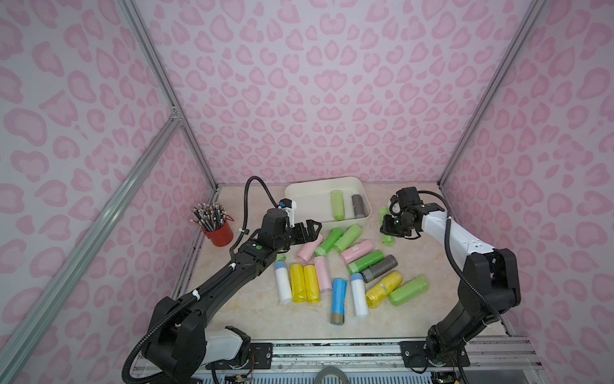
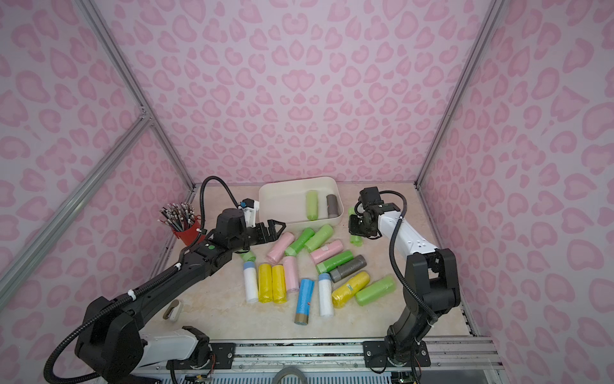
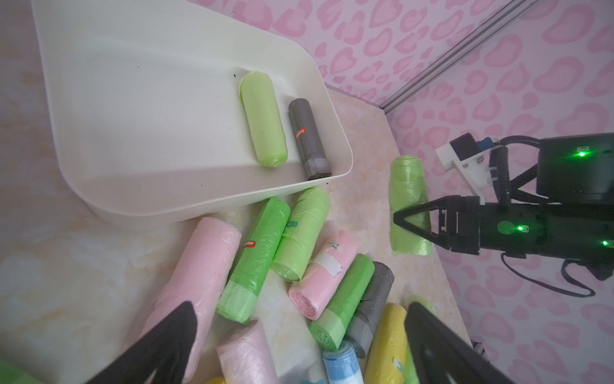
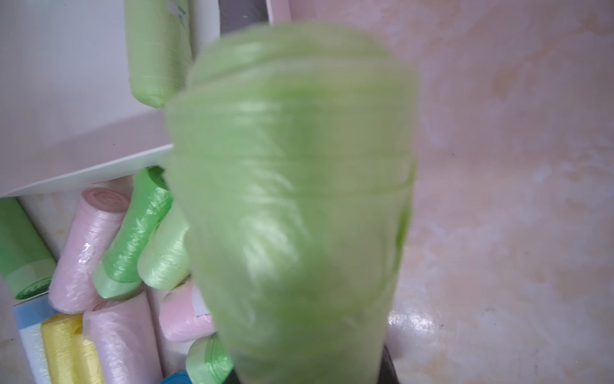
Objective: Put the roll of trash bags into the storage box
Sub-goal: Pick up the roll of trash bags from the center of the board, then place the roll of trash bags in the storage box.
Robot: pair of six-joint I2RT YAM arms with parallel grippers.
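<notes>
Left wrist view is showing the right gripper point(image 3: 397, 216) clamping the green roll point(image 3: 408, 186), long axis crossing its jaws. The left gripper point(image 3: 299, 307) is gaping, storage box point(image 3: 206, 207) beyond its fingertips point(image 3: 181, 320).

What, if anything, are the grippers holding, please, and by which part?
The right gripper clamps a light green roll near its middle; the left gripper is open, holding nothing.

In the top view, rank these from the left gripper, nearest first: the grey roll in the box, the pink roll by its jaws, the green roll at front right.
1. Pink roll, at the open jaws of the left gripper.
2. Grey roll, inside the storage box, right end.
3. Green roll, front right edge of the pile.
</notes>
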